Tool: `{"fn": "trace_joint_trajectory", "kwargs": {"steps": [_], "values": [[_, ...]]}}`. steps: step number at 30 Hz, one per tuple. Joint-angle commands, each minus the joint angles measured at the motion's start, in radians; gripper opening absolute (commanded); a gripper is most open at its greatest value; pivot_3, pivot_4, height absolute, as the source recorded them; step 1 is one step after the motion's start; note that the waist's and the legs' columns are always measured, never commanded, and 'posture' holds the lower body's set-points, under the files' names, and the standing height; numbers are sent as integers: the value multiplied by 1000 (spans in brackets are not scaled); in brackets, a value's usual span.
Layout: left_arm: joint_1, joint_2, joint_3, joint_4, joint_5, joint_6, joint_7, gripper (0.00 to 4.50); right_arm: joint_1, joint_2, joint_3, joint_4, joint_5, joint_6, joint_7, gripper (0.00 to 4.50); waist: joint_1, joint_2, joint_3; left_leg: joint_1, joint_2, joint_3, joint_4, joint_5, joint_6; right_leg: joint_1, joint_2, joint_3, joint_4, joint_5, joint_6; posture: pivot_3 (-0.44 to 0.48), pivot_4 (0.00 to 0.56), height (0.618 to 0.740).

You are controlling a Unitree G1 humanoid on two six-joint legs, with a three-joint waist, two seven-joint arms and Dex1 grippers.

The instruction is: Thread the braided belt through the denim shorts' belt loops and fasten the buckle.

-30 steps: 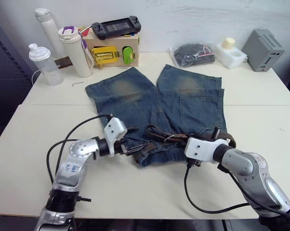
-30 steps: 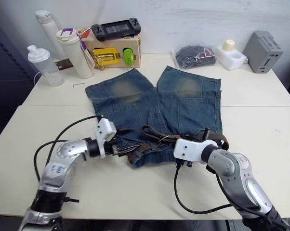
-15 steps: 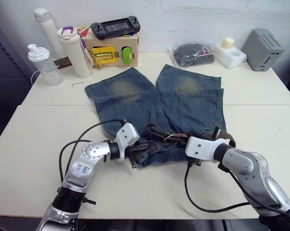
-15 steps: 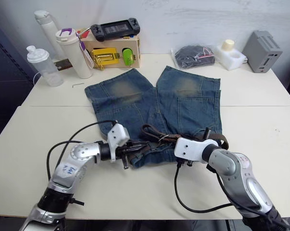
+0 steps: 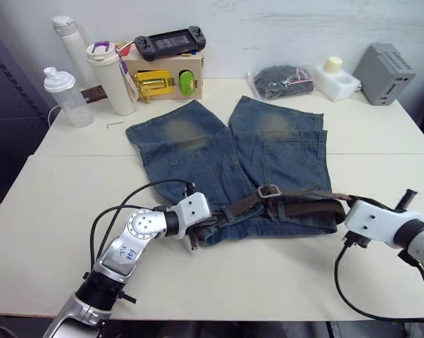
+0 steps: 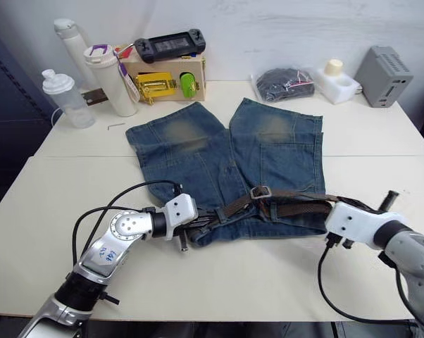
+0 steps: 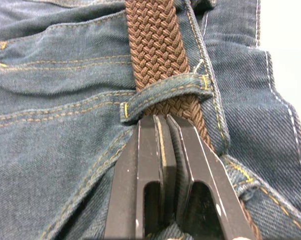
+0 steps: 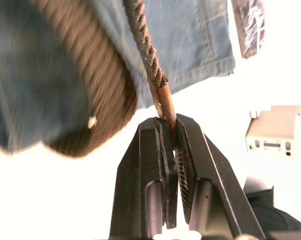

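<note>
One braided belt (image 5: 296,208), one silver buckle (image 5: 268,191) at 12 o'clock above the shorts' (image 5: 226,155) waistband. Right gripper (image 8: 169,131) clamps the belt's tip; left gripper (image 7: 163,122) closed at one belt loop (image 7: 165,90).

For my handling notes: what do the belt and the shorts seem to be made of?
The braided belt looks like woven brown cord, matte, with a plaited pattern; its tip seems smooth leather. The denim shorts are faded blue cotton twill, judging by the diagonal weave and tan stitching.
</note>
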State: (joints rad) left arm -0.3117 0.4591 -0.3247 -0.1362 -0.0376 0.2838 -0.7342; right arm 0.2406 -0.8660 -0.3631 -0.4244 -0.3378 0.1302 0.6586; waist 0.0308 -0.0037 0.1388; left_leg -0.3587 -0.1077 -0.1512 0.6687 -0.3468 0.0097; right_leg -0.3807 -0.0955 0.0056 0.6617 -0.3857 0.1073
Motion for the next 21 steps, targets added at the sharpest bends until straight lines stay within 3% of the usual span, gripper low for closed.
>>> {"fn": "trace_joint_trajectory", "kwargs": {"steps": [1, 12, 16, 20, 21], "values": [[42, 32, -27, 57, 43, 28, -12, 334, 8, -10, -36, 24, -55, 14, -46, 0, 2, 0, 0, 4, 0, 0, -2, 0, 0, 4, 0, 0, -2, 0, 0, 0, 150, 733], [54, 51, -13, 43, 40, 32, -7, 334, -22, 22, 49, -36, -60, 25, -66, 0, 0, 0, 0, 6, 1, 0, -4, 0, 0, 6, 0, 1, -3, 0, 0, 0, 150, 733], [66, 79, 16, 20, 30, 40, -10, 334, -38, 47, 152, -110, -49, 23, -30, 0, -6, 0, 0, 6, 2, 0, -5, 0, 0, 6, 1, 0, -3, 0, 0, 0, 150, 733], [98, 114, 67, -22, 8, 57, -10, 292, -55, 82, 203, -146, -43, 98, -9, 1463, -13, 1, 0, 6, 4, 1, -6, 0, -1, 5, 3, 1, -4, 0, 0, 0, 150, 733], [104, 118, 78, -30, 1, 60, -9, 292, -58, 90, 209, -155, -37, 118, -5, 2028, -14, 1, 0, 7, 4, 1, -6, 0, -1, 5, 3, 1, -4, 0, 0, 0, 150, 733]]}}
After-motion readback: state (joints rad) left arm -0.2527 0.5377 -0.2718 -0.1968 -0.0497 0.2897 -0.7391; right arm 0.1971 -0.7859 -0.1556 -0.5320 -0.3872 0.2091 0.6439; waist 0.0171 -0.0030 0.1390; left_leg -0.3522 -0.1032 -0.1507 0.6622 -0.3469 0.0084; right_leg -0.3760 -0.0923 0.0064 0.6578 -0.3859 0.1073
